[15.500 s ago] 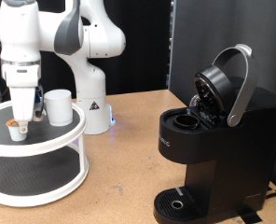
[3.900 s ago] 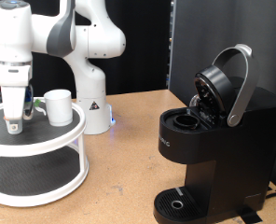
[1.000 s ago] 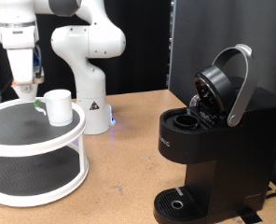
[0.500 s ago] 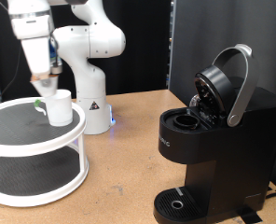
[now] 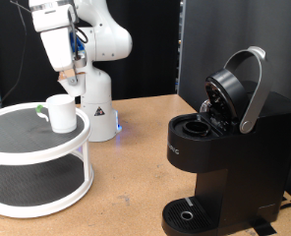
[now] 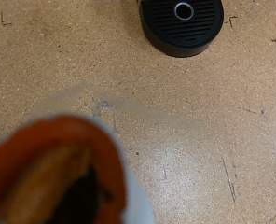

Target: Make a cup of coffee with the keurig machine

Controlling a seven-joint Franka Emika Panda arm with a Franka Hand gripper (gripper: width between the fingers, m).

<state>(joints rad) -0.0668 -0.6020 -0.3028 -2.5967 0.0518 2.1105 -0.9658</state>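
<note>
A light brown wooden tabletop with a speckled, scuffed surface fills the lower part of the exterior view. At the lower left stands a white round two-tier stand. Behind it, upper left of centre, sits the white robot arm's base. At the lower right stands the large black keurig machine, its lid raised and round drip tray resting on the wood.

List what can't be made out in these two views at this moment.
- Gripper, exterior view: too small and distant to make out any print on the pod it holds.
- Orange-brown blur, wrist view: out of focus and cut off by the frame edge; the held pod's markings unclear.
- Keurig machine, exterior view: chamber interior too dark to see contents; the frame edge cuts off its side.
- Cup, exterior view: inside hidden by its wall.
</note>
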